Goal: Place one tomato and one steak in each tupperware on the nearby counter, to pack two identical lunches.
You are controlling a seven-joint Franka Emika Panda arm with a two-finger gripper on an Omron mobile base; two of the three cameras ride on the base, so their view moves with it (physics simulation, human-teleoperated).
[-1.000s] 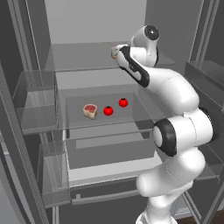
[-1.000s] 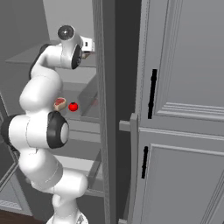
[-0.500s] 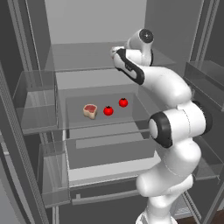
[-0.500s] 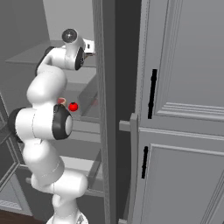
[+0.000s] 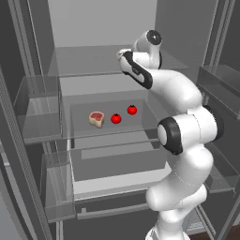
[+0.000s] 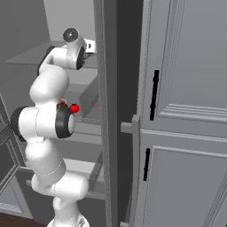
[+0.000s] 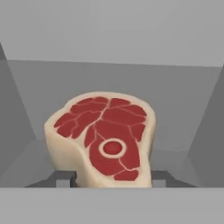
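Gripper (image 7: 111, 178) pinched shut on only the steak's (image 7: 105, 135) bottom sides above the upper shelf (image 5: 84, 63); may pivot loose on withdrawal, dropping past the shelf's front edge.

steak (image 7: 105, 139) close ahead of the claw (image 7: 109, 177), fridge walls either side, open room above

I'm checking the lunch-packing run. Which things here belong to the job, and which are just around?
Belongs to the job:
- steak between the tool's fingers, upper fridge shelf
- second steak on the lower shelf
- two tomatoes beside it

Just around:
- fridge shelves
- lower drawer
- grey cabinet doors with black handles
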